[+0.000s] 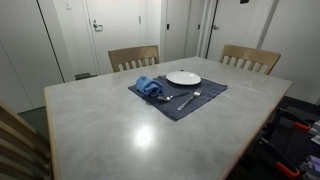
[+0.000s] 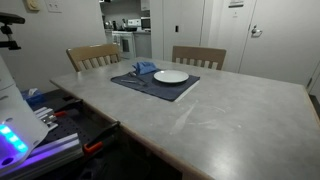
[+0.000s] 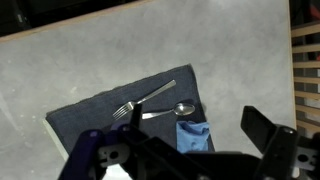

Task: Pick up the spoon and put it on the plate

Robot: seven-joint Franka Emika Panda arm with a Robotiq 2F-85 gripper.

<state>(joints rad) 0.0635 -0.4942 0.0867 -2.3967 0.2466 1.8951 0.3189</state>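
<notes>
Two pieces of cutlery lie on the dark placemat [image 3: 90, 120], which sits toward the chair [image 1: 133, 57] side of the table [image 1: 130, 135]: a fork [image 3: 145, 100] and, just beside it, the spoon [image 3: 165, 112]. In the wrist view the spoon lies flat, its bowl almost touching a crumpled blue napkin [image 3: 193, 137] and its handle running off toward the fork's tines. The white plate [image 1: 183, 77] rests on the same mat, near the cutlery, with nothing on it; the wrist view takes in only a bit of it, at the bottom edge.

The gripper [image 3: 170, 130] hangs high over the mat, its fingers [image 3: 262, 128] spread wide and holding nothing.

To my eye the spoon is thin metal: light, stiff and not fragile. It is also smooth and lies flush on the cloth, so it could skid or spin under a clumsy pinch. I would take it across the middle of the handle, where it is narrow and clear of the napkin. The bowl end is rounded and crowded, and the handle's tip sits close to the fork. The fingers would need to straddle the handle and press a little into the mat, which should give slightly. Held off centre, the bowl may droop in the grip. On the plate, metal on glaze will likely slide, so a low, gentle release seems wise.
</notes>
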